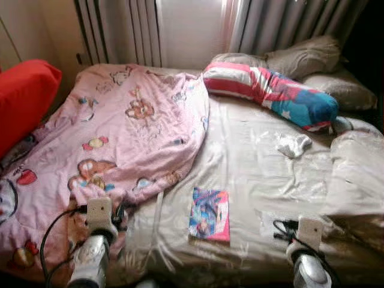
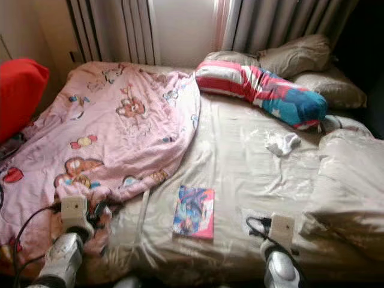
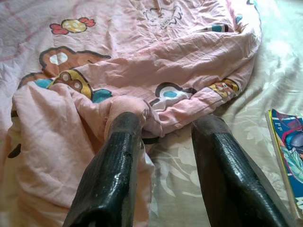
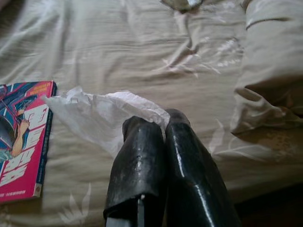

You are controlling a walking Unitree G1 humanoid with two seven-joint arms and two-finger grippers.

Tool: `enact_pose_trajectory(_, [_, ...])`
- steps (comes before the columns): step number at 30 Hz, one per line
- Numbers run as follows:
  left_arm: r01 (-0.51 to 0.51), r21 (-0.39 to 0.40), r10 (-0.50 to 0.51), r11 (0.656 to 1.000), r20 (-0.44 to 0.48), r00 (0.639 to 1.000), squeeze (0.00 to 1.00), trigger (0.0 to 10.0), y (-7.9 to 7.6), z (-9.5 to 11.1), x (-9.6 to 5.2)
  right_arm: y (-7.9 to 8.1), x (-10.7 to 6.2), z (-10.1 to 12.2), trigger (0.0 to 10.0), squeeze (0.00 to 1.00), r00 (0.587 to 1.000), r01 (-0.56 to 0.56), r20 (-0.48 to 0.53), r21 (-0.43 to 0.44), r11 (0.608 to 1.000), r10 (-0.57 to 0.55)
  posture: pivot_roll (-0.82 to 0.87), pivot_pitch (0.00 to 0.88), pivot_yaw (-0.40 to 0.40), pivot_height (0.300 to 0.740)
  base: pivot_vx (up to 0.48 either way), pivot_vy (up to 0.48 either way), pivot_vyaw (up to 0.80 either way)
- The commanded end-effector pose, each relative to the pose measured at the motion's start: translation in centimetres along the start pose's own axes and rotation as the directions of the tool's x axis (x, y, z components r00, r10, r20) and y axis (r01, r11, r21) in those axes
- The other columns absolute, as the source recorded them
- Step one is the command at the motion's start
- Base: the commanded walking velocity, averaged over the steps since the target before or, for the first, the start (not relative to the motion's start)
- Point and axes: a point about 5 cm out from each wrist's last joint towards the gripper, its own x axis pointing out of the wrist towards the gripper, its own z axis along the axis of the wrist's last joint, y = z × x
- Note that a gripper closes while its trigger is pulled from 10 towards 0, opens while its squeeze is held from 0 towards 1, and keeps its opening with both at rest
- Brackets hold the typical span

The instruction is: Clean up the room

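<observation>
at the near edge of the bed (image 1: pixel 252 180), the right tool (image 4: pixel 163 130) is pressed together, pinching a crumpled tissue (image 4: pixel 102 113) just beside the book (image 1: pixel 209 214). the left tool (image 3: pixel 165 137) is spread at the pink blanket (image 1: pixel 120 132)'s bunched hem. clearing litter seems the step in hand; next likely calls for lifting the tissue away. open sheet lies ahead, a pillow (image 1: pixel 270 90) well apart.
</observation>
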Motion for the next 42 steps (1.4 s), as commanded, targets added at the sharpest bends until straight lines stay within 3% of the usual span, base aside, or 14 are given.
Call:
enact_pose_trajectory(1, [0.009, 0.017, -0.009, 1.000, -0.041, 0.999, 0.00, 10.0, -0.1, -0.6, -0.1, -0.8, -0.2, -0.6, 10.0, 0.00, 0.999, 0.029, -0.039, 0.013, 1.000, -0.028, 0.00, 0.000, -0.050, 0.740, 0.000, 0.000, 0.00])
enact_pose_trajectory(12, [0.002, 0.013, 0.000, 1.000, -0.211, 0.977, 0.00, 10.0, 0.1, -2.0, -0.1, -1.6, -1.0, -3.1, 10.0, 0.00, 0.974, 0.059, -0.218, 0.014, 0.998, -0.055, -0.02, 0.000, -0.010, 0.740, 0.000, 0.000, 0.00])
enact_pose_trajectory(20, [-0.026, 0.046, 0.042, 0.999, -0.403, 0.914, 0.00, 10.0, 0.3, -4.8, -1.5, -2.2, -2.6, -6.2, 10.0, 0.00, 0.919, 0.076, -0.390, 0.026, 0.997, -0.060, -0.01, 0.000, -0.005, 0.740, 0.000, 0.000, 0.00])
enact_pose_trajectory(26, [-0.033, 0.051, 0.053, 0.998, -0.450, 0.892, 0.00, 10.0, 0.4, -5.9, -2.3, -2.0, -3.1, -7.0, 10.0, 0.00, 0.903, 0.057, -0.428, 0.022, 0.998, -0.042, -0.01, 0.000, 0.000, 0.740, 0.000, 0.000, 0.00])
enact_pose_trajectory(31, [0.015, 0.044, 0.011, 0.999, -0.542, 0.840, 0.00, 10.0, 0.3, -7.4, -3.4, -2.2, -4.2, -8.5, 10.0, 0.00, 0.869, 0.032, -0.494, -0.012, 0.999, -0.034, 0.00, 0.000, 0.003, 0.740, 0.000, 0.000, 0.00])
enact_pose_trajectory(34, [0.030, 0.077, 0.017, 0.997, -0.548, 0.836, 0.00, 10.0, 0.5, -7.5, -3.6, -2.1, -4.4, -8.8, 10.0, 0.00, 0.864, 0.020, -0.503, -0.018, 1.000, -0.026, 0.00, 0.000, 0.003, 0.740, 0.000, 0.000, 0.00])
enact_pose_trajectory(37, [-0.019, 0.087, 0.062, 0.996, -0.528, 0.847, 0.00, 10.0, 1.2, -7.2, -3.4, -2.2, -4.6, -9.0, 10.0, 0.00, 0.860, 0.034, -0.509, -0.006, 0.999, -0.032, 0.00, 0.000, 0.006, 0.740, 0.000, 0.000, 0.00])
enact_pose_trajectory(42, [-0.110, 0.103, 0.144, 0.989, -0.423, 0.895, 0.00, 10.0, 2.8, -5.4, -2.5, -1.5, -3.8, -8.1, 10.0, 0.00, 0.881, 0.005, -0.474, -0.005, 1.000, -0.007, 0.00, 0.000, 0.005, 0.740, 0.000, 0.000, 0.00])
